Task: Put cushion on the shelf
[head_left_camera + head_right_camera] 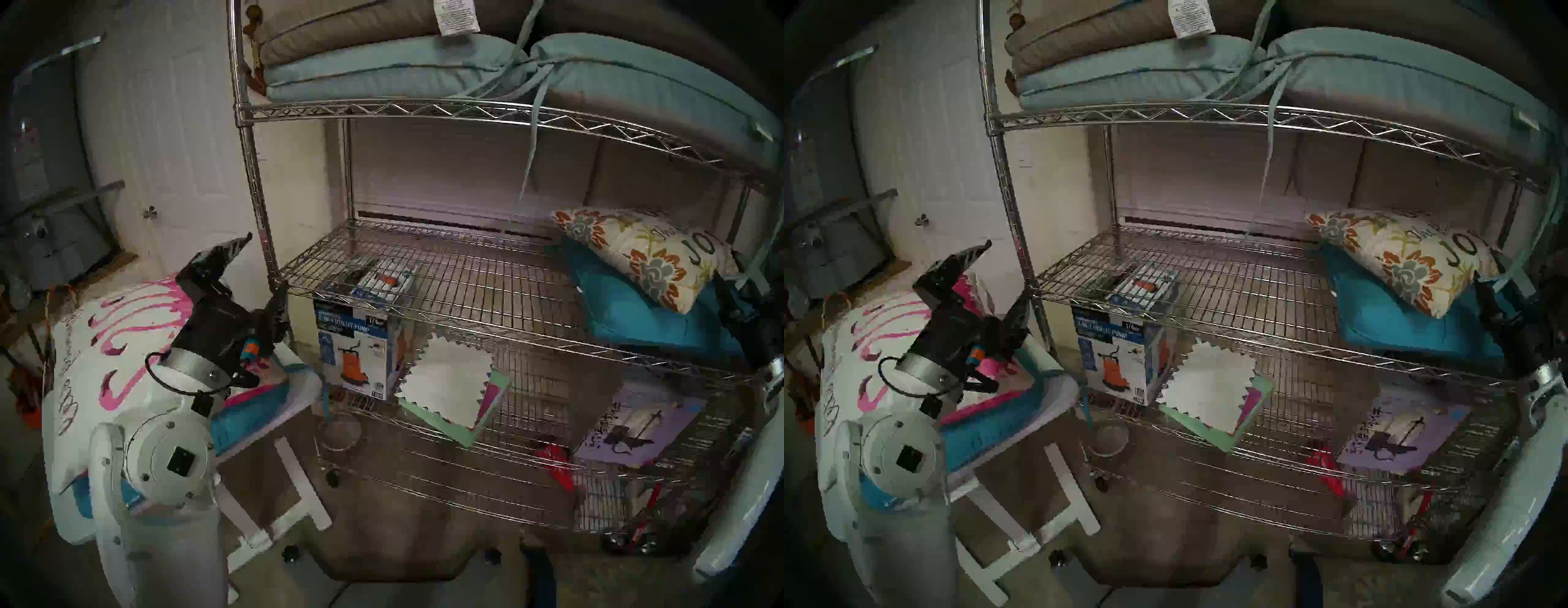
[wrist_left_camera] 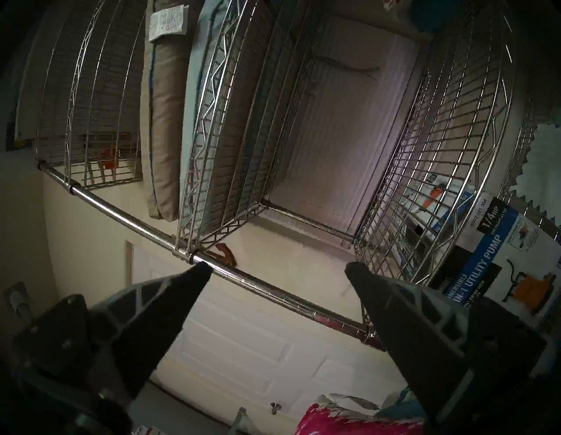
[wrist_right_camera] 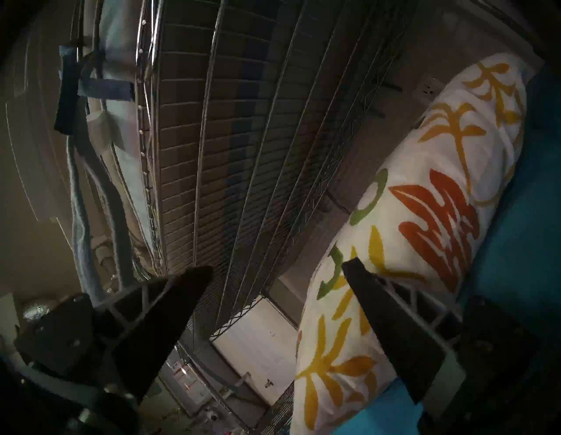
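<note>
Beside the chrome wire shelf (image 1: 466, 271), my left pincer (image 1: 259, 276) hangs with its two dark fingers spread wide and holding nothing, above a white cushion with pink markings (image 1: 127, 335) that lies on a small white folding table (image 1: 305, 382). Seen from my left wrist, the fingertips (image 2: 194, 273) frame one of the rack's round steel posts (image 2: 273, 288), and a red-pink edge of that cushion (image 2: 349, 422) shows at the bottom.

On the middle tier at the right end, a floral cushion (image 1: 645, 259) with orange and grey blooms and dark lettering rests tilted on top of a teal cushion (image 1: 645, 318). My right pincer (image 3: 277, 270) is at that end of the rack, fingers apart and empty; from its wrist camera one finger (image 3: 394, 328) lies across the floral cushion's patterned face (image 3: 425, 212), though I cannot tell whether it touches the fabric. From the head camera that pincer is largely lost in the dark rim.

Flat seat pads in pale blue-green (image 1: 382, 68) and tan (image 1: 339, 25) are stacked on the tier above. A boxed utility pump (image 1: 356, 352) stands on the tier below, next to white and green foam tiles (image 1: 449, 390) with jagged edges.
</note>
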Available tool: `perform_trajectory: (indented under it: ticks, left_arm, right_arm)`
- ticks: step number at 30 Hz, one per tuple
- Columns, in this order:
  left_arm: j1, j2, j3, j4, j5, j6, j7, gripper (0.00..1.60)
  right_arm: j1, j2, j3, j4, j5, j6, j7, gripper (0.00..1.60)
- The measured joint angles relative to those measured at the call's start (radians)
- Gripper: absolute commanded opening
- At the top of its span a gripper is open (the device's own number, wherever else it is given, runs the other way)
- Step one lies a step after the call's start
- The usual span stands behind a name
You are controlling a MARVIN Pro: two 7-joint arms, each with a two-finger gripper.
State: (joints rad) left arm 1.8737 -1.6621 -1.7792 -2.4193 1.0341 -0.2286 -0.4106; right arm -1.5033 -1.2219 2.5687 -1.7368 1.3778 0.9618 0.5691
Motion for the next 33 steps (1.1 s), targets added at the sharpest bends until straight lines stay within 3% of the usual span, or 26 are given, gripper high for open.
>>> perform_trajectory:
  ticks: [19, 33]
  left_arm:
    - [0.004, 0.000, 0.009, 0.000, 0.013, 0.004, 0.009, 1.60]
    - [0.063, 0.039, 0.220, 0.000, 0.117, -0.017, 0.069, 1.60]
  right_arm:
    - [-0.038, -0.002, 0.000, -0.047, 0.108, 0.000, -0.121, 1.60]
    - [-0.039, -0.002, -0.003, -0.049, 0.114, 0.000, -0.131, 1.60]
